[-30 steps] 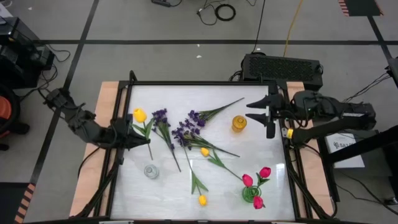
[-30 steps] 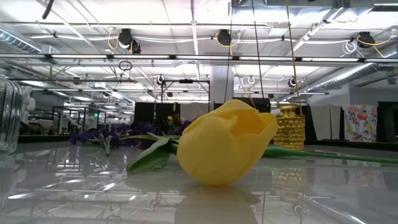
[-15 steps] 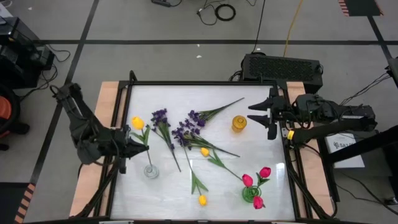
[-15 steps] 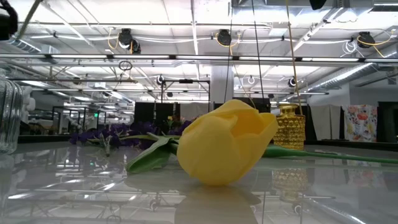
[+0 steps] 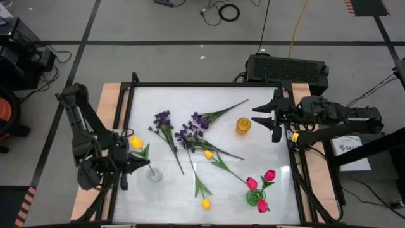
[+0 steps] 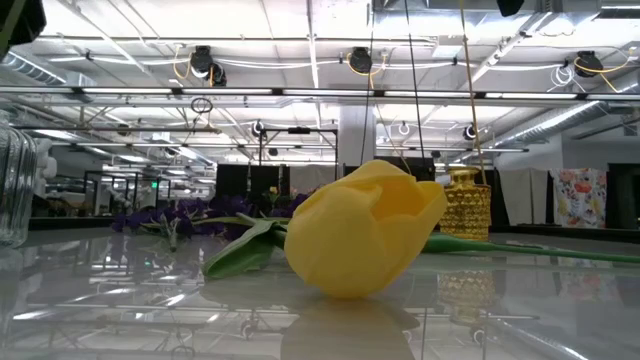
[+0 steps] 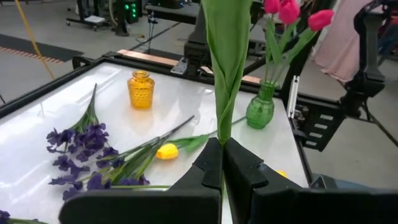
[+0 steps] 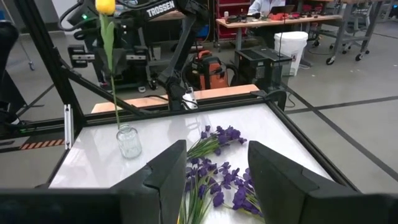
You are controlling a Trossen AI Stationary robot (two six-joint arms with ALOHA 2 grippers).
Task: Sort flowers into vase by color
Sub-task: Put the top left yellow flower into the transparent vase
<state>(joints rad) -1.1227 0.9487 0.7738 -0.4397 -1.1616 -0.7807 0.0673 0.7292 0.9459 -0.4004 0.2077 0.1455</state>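
Observation:
My left gripper [image 5: 142, 166] is shut on a yellow tulip [image 5: 135, 142] at the table's near left, right beside a clear glass vase [image 5: 152, 173]. In the right wrist view the tulip [image 8: 106, 6] stands upright over that vase [image 8: 127, 142]. My right gripper [image 5: 264, 116] waits open at the far right, next to a yellow vase [image 5: 243, 126]. Pink-red tulips [image 5: 252, 183] stand in a green vase [image 5: 255, 197]. Purple sprigs [image 5: 185, 135] and two more yellow tulips [image 5: 208, 154] lie flat on the table. My left gripper pinches the tulip's green stem [image 7: 221, 138] between its two fingers, low down where a long leaf rises. The fingers come nearly level from the table's left side and lie across the stem. The tulip stands almost upright, bloom on top, its lower end [image 8: 118, 124] at the clear vase's mouth.
The white tabletop is ringed by a black frame [image 5: 190, 84]. Purple sprigs and loose stems cover the middle. In the low view one lying yellow tulip head [image 6: 365, 230] fills the foreground. A black box [image 5: 288, 66] stands behind the far edge.
My left gripper has carried the yellow tulip toward the table's near edge and downward, staying shut on it. The tulip has swung from slanting to almost upright, and its lower stem end has come to the clear vase.

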